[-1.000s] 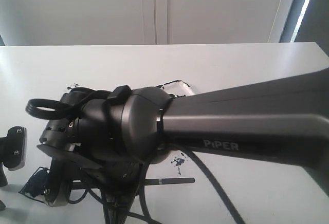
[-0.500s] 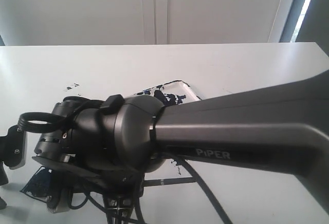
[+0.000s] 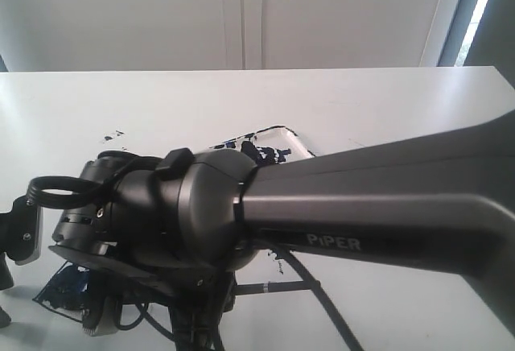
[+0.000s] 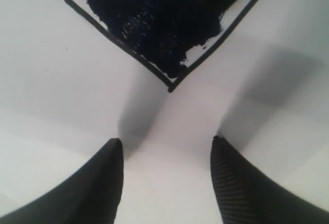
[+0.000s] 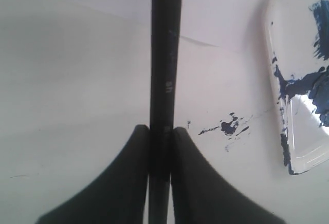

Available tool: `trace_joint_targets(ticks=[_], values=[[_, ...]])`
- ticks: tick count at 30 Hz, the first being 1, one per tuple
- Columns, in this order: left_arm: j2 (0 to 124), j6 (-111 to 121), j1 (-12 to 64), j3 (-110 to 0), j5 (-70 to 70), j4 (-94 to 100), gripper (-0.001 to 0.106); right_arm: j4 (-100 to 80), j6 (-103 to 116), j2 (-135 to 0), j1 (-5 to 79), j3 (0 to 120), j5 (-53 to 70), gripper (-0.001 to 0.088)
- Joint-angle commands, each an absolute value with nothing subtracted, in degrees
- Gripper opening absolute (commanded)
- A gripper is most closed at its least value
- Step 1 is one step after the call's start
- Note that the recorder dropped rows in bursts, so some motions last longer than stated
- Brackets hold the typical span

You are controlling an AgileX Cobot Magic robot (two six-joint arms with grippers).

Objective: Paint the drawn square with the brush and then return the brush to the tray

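Right claw (image 5: 160, 129) is clamped on the brush (image 5: 165, 54), fingers pressed on both sides of the black handle, which runs straight out over bare worktop (image 3: 362, 101). Dark paint specks (image 5: 229, 126) lie just beside the handle; past them is the tray (image 5: 298, 44), its blue-blotched rim apart from the brush with a clear strip between. Left claw (image 4: 167, 142) has its fingers apart, nothing between them, hovering near one corner of the drawn square (image 4: 154, 23). The square is mostly filled dark blue-black, with thin white slivers along its lines. In the exterior view the right arm (image 3: 362, 206) blocks most of the middle; the far worktop edge is open.
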State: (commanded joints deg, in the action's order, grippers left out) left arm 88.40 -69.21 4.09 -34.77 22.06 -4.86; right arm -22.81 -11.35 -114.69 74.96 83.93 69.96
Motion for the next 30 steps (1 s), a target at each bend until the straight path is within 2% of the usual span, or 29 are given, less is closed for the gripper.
trace_joint_targets(ticks=[30], values=[[88.40, -69.05, 4.09, -34.77, 21.94, -4.86, 0.056, -23.26, -11.52, -114.07, 75.91, 83.93, 69.96, 0.0000]])
